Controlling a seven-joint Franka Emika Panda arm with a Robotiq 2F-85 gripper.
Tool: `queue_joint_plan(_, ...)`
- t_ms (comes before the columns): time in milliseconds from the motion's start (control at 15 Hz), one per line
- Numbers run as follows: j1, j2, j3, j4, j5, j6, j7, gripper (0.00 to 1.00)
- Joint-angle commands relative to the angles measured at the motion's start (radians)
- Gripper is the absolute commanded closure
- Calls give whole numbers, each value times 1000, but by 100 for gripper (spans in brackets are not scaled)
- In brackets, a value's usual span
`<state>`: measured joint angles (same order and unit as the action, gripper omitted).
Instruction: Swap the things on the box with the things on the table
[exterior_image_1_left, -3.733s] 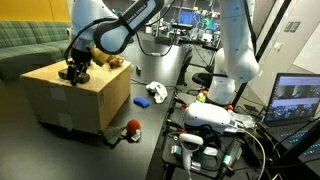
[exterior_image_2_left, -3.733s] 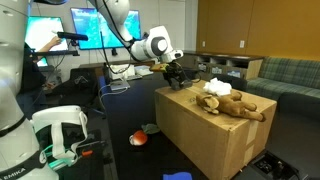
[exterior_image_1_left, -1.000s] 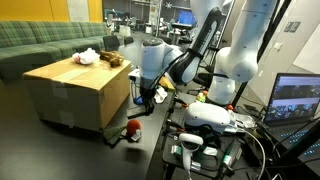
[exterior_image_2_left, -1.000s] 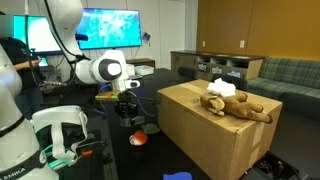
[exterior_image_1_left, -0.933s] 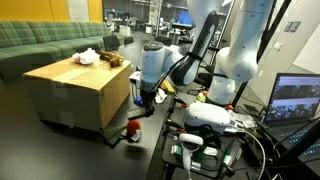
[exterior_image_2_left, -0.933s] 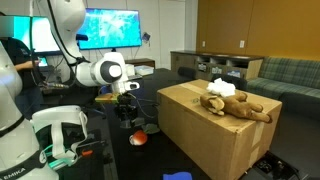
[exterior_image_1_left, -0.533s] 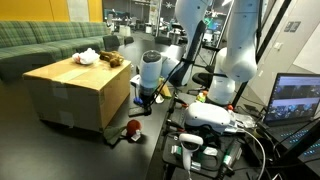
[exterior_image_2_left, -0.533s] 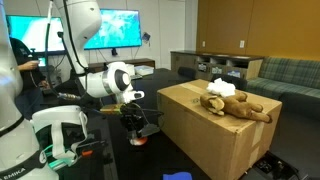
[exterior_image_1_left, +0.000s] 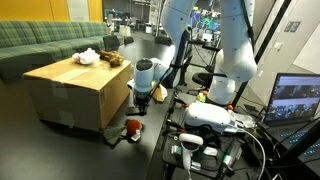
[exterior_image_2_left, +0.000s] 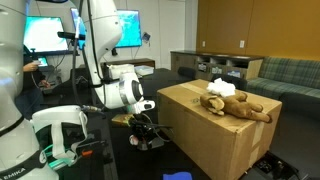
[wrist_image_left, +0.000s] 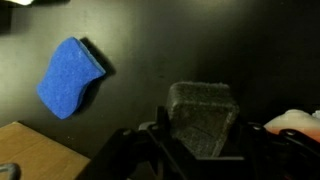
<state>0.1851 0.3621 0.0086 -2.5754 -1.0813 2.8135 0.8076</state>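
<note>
My gripper (wrist_image_left: 201, 138) is opening around a dark grey foam block (wrist_image_left: 202, 112) low over the black table (wrist_image_left: 180, 40), beside the cardboard box (exterior_image_1_left: 70, 92). It shows in both exterior views (exterior_image_1_left: 141, 106) (exterior_image_2_left: 148, 134). A blue sponge (wrist_image_left: 70, 77) lies on the table to the left of the jaws. A brown teddy bear (exterior_image_2_left: 233, 105) and a white cloth (exterior_image_2_left: 220, 88) lie on top of the box (exterior_image_2_left: 205, 140). A red and white object (exterior_image_1_left: 131, 127) lies on the table near the box; its edge shows in the wrist view (wrist_image_left: 298, 122).
My own white base and upper arm (exterior_image_1_left: 228, 60) stand behind. A laptop (exterior_image_1_left: 296, 98) and white equipment (exterior_image_1_left: 205, 118) sit at the right. A green sofa (exterior_image_1_left: 40, 40) is behind the box. Monitors (exterior_image_2_left: 60, 35) stand at the back.
The arm has swung down from the top of the box to low beside the box, with the dark block between the jaws. The bear and the cloth have not moved.
</note>
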Motion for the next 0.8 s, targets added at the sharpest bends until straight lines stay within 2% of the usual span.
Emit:
queue_joint_plan(0,4,79,-31,66,-42,44,62,10)
queue_joint_plan(67,5,79,-31,69,-42,50,66,2)
queue_joint_plan(133,6,70,-32,66,-43,56,72,0)
queue_joint_plan(400,-21,-4,-11,19,-9,95,24,0)
queue_joint_plan(733,-100,-78,74,-66,99,194,-127,0)
